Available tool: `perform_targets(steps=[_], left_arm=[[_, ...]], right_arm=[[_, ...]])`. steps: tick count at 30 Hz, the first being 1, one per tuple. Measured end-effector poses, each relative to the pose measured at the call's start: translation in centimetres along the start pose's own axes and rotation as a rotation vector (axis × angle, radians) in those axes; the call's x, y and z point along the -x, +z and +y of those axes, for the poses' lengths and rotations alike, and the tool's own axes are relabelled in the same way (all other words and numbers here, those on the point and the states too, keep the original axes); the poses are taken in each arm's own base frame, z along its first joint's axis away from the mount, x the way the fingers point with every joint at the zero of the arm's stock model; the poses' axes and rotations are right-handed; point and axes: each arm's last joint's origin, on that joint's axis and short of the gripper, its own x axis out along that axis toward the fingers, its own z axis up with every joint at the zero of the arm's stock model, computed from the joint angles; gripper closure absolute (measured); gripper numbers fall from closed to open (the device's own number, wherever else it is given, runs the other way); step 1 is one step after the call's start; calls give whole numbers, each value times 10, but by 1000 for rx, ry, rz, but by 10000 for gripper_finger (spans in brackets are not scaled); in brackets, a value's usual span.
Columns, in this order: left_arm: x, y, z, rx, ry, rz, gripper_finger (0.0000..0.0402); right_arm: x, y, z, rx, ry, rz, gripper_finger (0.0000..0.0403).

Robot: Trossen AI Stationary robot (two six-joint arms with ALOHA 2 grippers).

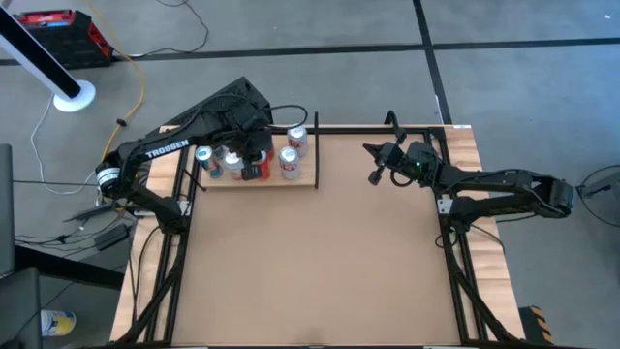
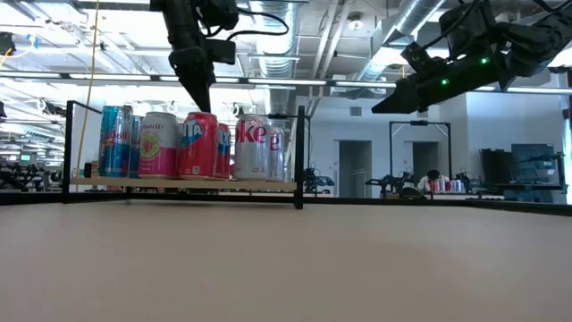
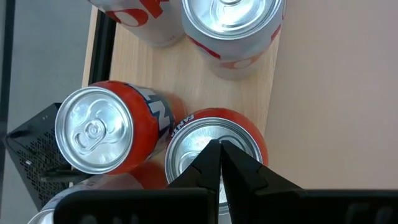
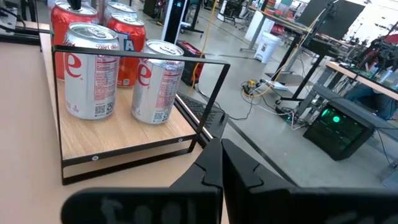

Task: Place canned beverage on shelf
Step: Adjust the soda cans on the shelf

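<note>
Your left gripper (image 2: 198, 100) hangs directly over a red can (image 2: 198, 145) at the front edge of the shelf (image 1: 300, 184), fingers (image 3: 211, 163) pressed together and holding nothing, tips just above the can's lid. From the low view the can stands upright on the pale wood, and the fingers look clear of it, though the gap is slight. It shares the shelf with an orange can (image 3: 102, 129), two silver cans (image 4: 93, 71), a pink one (image 2: 158, 143) and a blue one (image 2: 112, 141).

Your right gripper (image 1: 374, 176) waits raised above the tabletop (image 1: 320, 271) to the shelf's right, fingers also together and empty.

By the look of it the placing is done; what's left is to lift the left arm clear without nudging the can.
</note>
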Motion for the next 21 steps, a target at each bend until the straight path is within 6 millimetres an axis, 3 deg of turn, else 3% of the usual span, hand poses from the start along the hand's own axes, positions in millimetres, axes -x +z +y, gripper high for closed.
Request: perform_targets(steps=[21], left_arm=[[-1,1,1,-4,20,-8,402]], right_arm=[[0,0,0,0,0,0,382]])
